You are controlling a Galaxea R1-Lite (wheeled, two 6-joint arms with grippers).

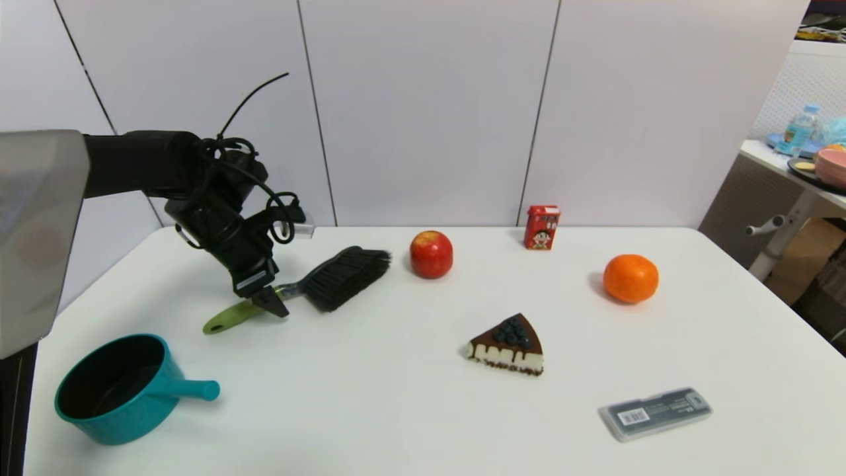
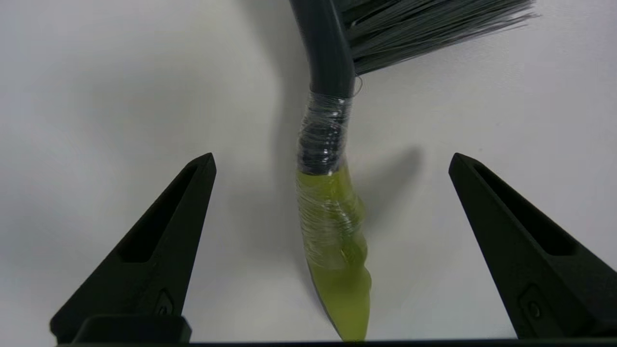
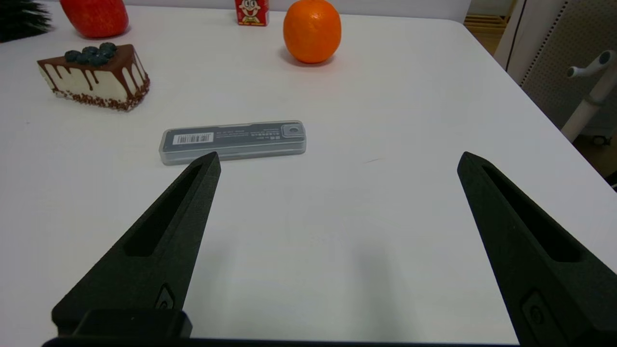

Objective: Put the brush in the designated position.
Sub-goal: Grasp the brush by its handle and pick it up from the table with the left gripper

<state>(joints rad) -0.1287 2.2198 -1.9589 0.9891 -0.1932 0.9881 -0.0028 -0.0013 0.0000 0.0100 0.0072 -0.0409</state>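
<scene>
Lime-green handle and black bristles of the brush (image 1: 310,287) lie flat on the table (image 1: 396,410) left of the apple (image 1: 431,254), the left gripper (image 2: 332,161) spread wide astride the handle, so grasping looks underway: next, lower and pinch.

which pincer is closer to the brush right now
Left. The left pincer straddles the brush handle, open; the right pincer hovers open far off by the grey case.

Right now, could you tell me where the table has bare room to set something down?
Bare patches: the middle front between the teal pot, cake slice and grey case; also right of the orange. Crowded: around the brush under the left gripper.
</scene>
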